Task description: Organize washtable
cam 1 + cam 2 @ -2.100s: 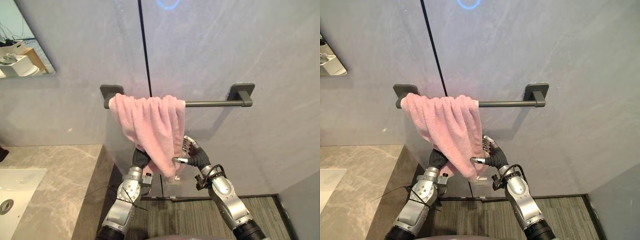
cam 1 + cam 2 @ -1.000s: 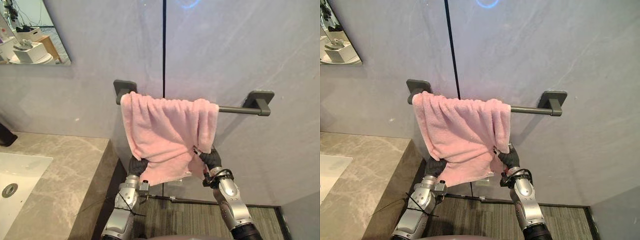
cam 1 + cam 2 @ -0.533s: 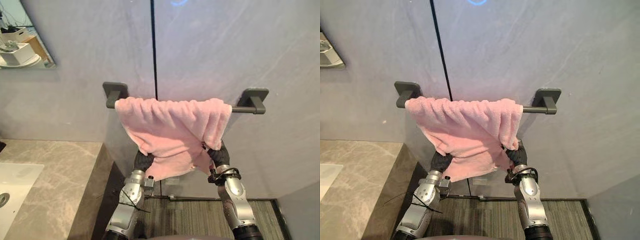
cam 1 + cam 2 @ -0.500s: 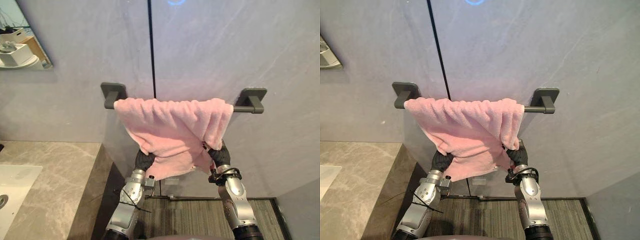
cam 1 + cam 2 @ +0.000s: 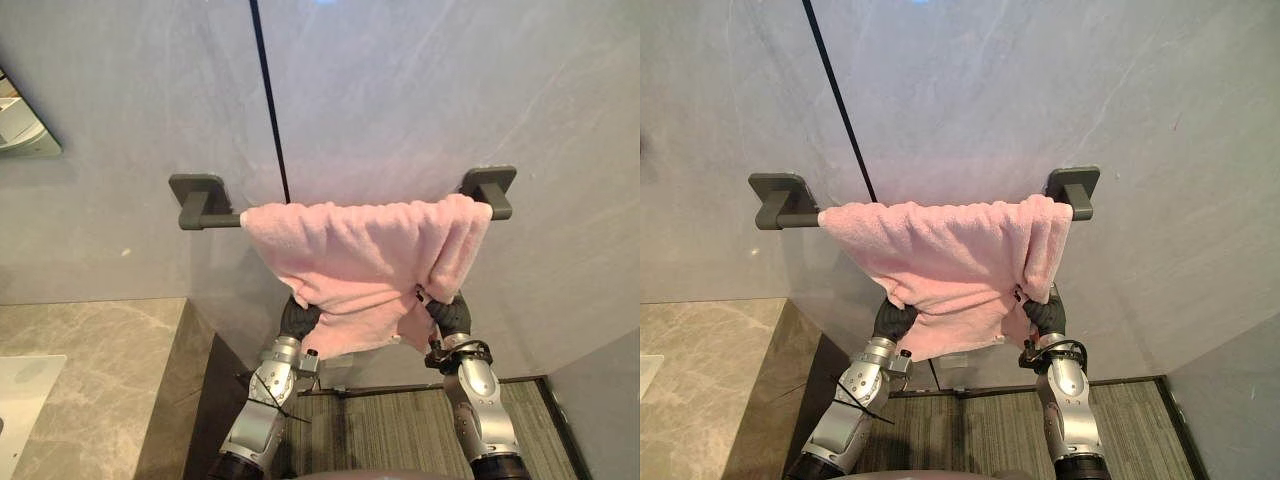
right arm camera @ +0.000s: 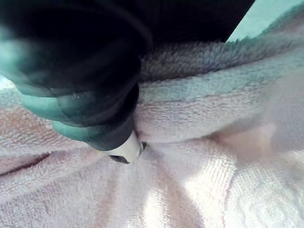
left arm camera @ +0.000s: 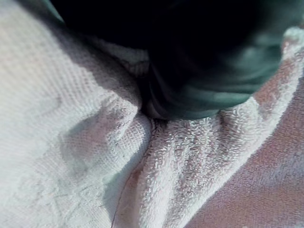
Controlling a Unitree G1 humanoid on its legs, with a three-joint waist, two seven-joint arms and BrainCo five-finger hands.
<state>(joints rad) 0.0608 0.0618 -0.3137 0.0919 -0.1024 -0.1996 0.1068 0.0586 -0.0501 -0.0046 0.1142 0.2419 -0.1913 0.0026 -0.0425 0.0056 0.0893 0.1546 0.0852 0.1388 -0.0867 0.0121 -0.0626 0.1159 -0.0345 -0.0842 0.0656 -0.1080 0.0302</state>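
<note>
Left eye view: both arms reach up, left hand (image 5: 298, 318) and right hand (image 5: 452, 315) tucked beneath the pink towel (image 5: 360, 250) draped over the wall bar (image 5: 215, 219); both grasp it.

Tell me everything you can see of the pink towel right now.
The pink towel looks like soft terry cloth. It is draped over the dark wall bar and bunched in folds, covering the bar up to the right bracket and leaving a short bare stretch at the left. Its lower edge hangs uneven. The left hand and right hand reach up under its lower corners, touching the cloth. Both hands grip it.
</note>
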